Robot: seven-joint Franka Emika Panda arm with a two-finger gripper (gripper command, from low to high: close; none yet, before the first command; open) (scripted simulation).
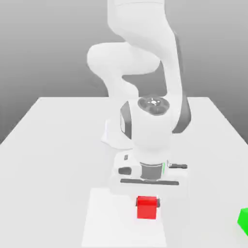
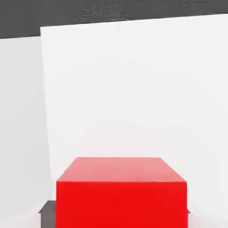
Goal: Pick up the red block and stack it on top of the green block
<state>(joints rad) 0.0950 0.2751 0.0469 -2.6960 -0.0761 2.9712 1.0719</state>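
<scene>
The red block [image 1: 146,207] rests on a lighter white patch [image 1: 111,218] near the table's front edge. My gripper [image 1: 146,199] is lowered straight onto the block, and the white hand hides the block's top edge in the exterior view. In the hand view the red block [image 2: 120,191] sits between the dark fingertips [image 2: 46,208], which press against its two sides, so the gripper is shut on it. The green block [image 1: 243,217] lies on the table at the exterior view's far right, cut off by the picture's edge and well apart from the red block.
The white table [image 1: 58,126] stretches back to the arm's base [image 1: 114,135], which stands behind the hand. The arm's bulky links rise above the work spot. A grey backdrop lies beyond the table.
</scene>
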